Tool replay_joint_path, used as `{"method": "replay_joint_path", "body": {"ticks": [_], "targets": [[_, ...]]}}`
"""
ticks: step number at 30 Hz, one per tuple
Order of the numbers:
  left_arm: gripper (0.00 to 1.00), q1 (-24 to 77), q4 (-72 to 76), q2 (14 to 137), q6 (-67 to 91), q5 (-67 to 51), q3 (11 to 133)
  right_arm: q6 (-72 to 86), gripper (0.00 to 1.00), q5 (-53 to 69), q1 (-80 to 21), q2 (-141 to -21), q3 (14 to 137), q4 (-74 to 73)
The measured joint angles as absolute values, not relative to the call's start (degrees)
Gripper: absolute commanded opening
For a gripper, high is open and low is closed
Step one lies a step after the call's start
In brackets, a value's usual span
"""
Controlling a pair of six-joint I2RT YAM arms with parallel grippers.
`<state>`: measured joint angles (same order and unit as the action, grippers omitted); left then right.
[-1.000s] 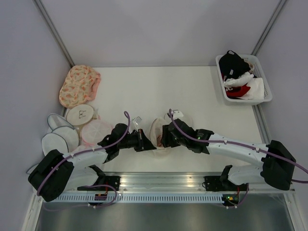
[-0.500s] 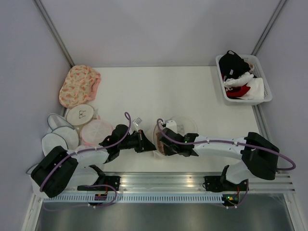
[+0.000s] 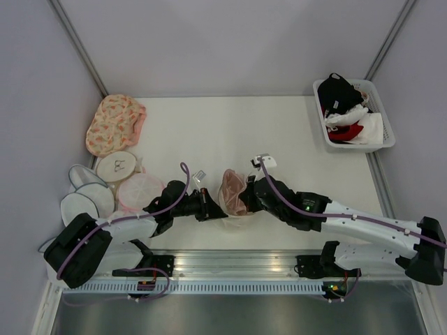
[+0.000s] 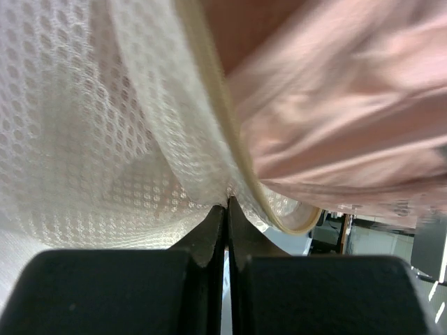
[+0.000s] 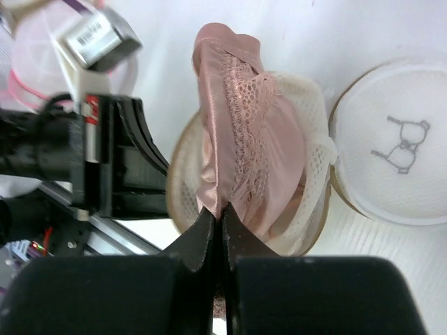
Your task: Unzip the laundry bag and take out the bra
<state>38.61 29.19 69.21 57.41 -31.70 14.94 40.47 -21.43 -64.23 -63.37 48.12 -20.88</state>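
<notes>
The laundry bag [image 5: 318,157] is unzipped, and its flat top with the black bra icon [image 5: 398,143] is folded open to the right. A pink lace bra [image 5: 244,132] stands partly out of the opening. My right gripper [image 5: 222,213] is shut on the bra's lower edge. My left gripper [image 4: 227,204] is shut on the bag's cream mesh [image 4: 105,139] beside the rim. From above, both grippers meet at the bag [image 3: 225,202] near the table's front: left gripper [image 3: 218,209], right gripper [image 3: 246,199], pink bra [image 3: 234,187] between them.
A peach floral bag [image 3: 115,124] and several round white pouches [image 3: 87,192], one with an icon [image 3: 116,166], lie at the left. A white basket [image 3: 383,136] of clothes stands at the back right.
My right gripper went from open to shut on the bra and drew it up out of the bag's opening. The right arm swung back to the right. The left gripper kept its hold.
</notes>
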Motion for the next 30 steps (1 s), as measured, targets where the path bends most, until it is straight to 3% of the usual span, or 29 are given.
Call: {"method": "replay_joint_path", "body": {"ticks": [11,16,22,30], "targets": [[0.02,38.6,29.2,69.7,57.4,-31.7,14.9,35.8,0.00,-34.2,-64.2,-60.0,53.5,-22.1],[0.02,38.6,29.1,69.7,57.4,-31.7,14.9,30.3,0.00,-43.7,-60.0,-59.2,62.5,-22.3],[0.02,38.6,28.8,69.6,57.4,-31.7,14.9,24.3,0.00,-45.9,-42.3,-64.9,75.3,-19.2],[0.02,38.6,26.7,69.4,57.3,-31.7,15.5,21.9,0.00,-41.3,-15.0,-87.7,92.6,-18.4]]}}
